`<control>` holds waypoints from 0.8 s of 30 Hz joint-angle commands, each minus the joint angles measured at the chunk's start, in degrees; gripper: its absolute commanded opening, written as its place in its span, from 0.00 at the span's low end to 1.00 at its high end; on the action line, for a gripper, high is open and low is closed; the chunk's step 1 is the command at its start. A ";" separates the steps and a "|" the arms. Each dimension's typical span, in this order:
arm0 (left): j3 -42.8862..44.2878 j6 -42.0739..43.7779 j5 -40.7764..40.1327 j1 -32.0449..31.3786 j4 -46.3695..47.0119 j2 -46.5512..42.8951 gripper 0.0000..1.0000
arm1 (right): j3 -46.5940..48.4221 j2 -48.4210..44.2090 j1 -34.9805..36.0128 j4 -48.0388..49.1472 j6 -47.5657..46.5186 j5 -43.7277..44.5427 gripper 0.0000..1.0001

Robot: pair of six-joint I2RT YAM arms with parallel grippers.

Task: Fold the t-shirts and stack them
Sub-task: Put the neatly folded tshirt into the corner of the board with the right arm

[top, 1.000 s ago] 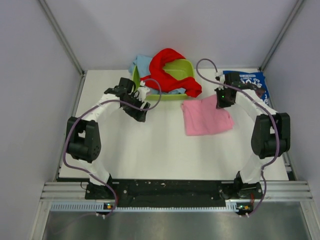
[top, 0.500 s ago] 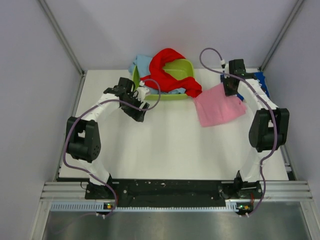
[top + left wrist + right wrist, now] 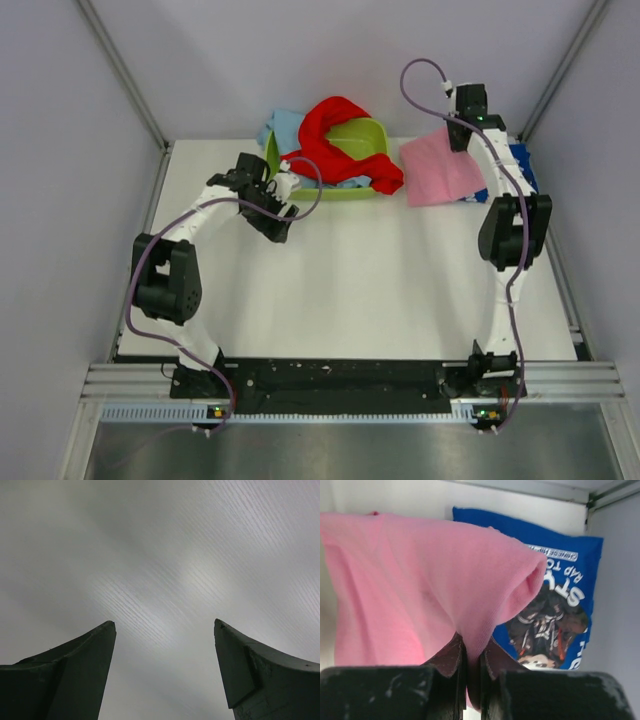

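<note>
Clamped by one bunched fold in the right gripper [image 3: 474,652], the pink t-shirt [image 3: 440,172] hangs upper right of the overhead frame above the blue t-shirt [image 3: 560,580] and may sag open or land askew; the left gripper [image 3: 164,622] gapes empty.

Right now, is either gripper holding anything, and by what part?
Right gripper pinches the pink shirt by a bunched fold at its edge. Left gripper is open, holding nothing.
</note>
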 commanded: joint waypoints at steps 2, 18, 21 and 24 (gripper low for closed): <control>1.81 1.17 -0.21 0.24 -0.24 0.21 0.84 | 13.86 3.76 -1.11 2.69 -9.40 4.81 0.00; 4.44 1.79 -1.35 0.24 -0.68 3.20 0.84 | 14.93 -1.85 -3.40 3.13 -22.96 4.81 0.00; 4.71 1.79 -1.61 0.24 -0.68 3.81 0.84 | 15.02 -2.99 -5.14 2.69 -23.57 4.11 0.00; 4.62 2.23 -1.96 0.24 -0.50 4.08 0.84 | 14.40 -3.26 -6.56 2.60 -23.75 3.58 0.00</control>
